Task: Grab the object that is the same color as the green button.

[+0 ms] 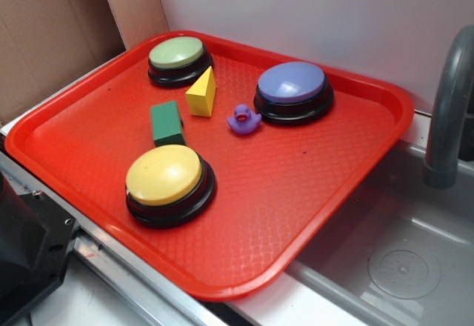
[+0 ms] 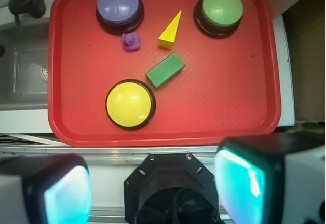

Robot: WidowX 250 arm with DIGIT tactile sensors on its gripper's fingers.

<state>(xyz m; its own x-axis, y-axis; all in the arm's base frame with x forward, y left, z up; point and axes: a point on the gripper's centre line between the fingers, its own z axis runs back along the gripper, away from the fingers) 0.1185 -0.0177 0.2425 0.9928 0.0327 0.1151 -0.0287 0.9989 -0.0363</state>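
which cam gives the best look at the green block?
Wrist. It looks straight down on the green block, showing its whole top outline and its angle on the tray, clear of the yellow button. The exterior view sees the block at a slant: top and one side, foreshortened, its near lower end partly hidden behind the yellow button.

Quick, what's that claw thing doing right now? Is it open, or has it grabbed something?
Gripper: jaws open and holding nothing, high above the red tray; the green block lies untouched on it.

End effector [image 2: 153,191] with glossy teal-lit finger pads [image 2: 239,183], white housings; black octagonal screwed arm mount beside the tray
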